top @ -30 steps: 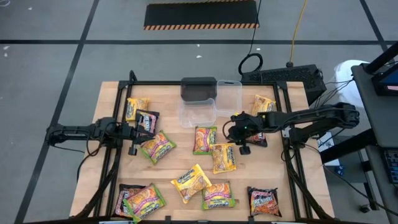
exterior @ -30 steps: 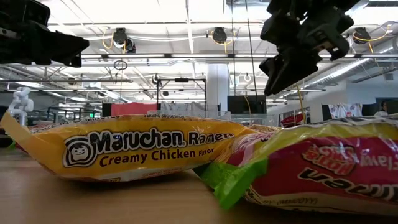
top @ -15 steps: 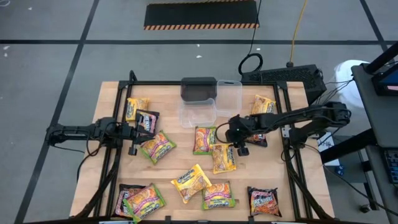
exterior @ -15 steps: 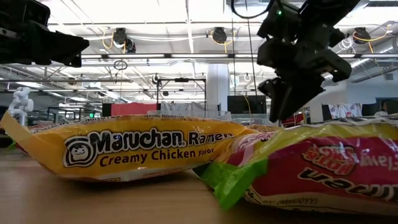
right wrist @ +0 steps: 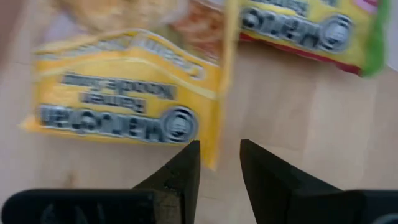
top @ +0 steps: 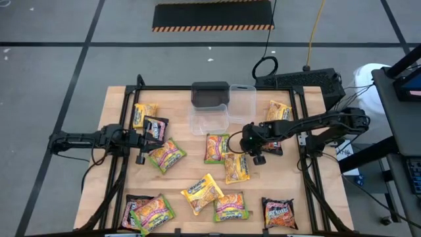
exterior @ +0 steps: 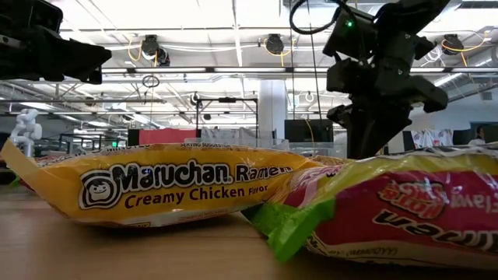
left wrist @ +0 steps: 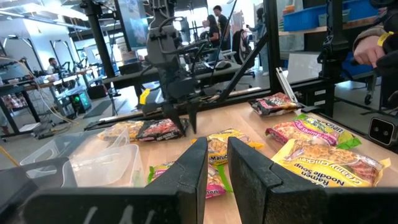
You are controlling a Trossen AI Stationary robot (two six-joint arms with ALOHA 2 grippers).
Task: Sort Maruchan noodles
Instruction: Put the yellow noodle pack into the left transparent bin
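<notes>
- Twelve Maruchan packets (top: pixel 197 192) lie flat, scattered over the worktop (top: pixel 118 99): four yellow, four green-edged, four dark.
- Two clear tubs (top: pixel 209 120) and one dark box (top: pixel 210 93) sit at the far edge.
- Right gripper (top: pixel 251 155) hangs over a yellow packet (top: pixel 236 167) mid-worktop, its long axis running near to far; jaws parted, holding nothing.
- Left gripper (top: pixel 140 148) waits between a dark packet (top: pixel 155 126) and a green-edged one (top: pixel 166 155), jaws slightly apart, empty.
</notes>
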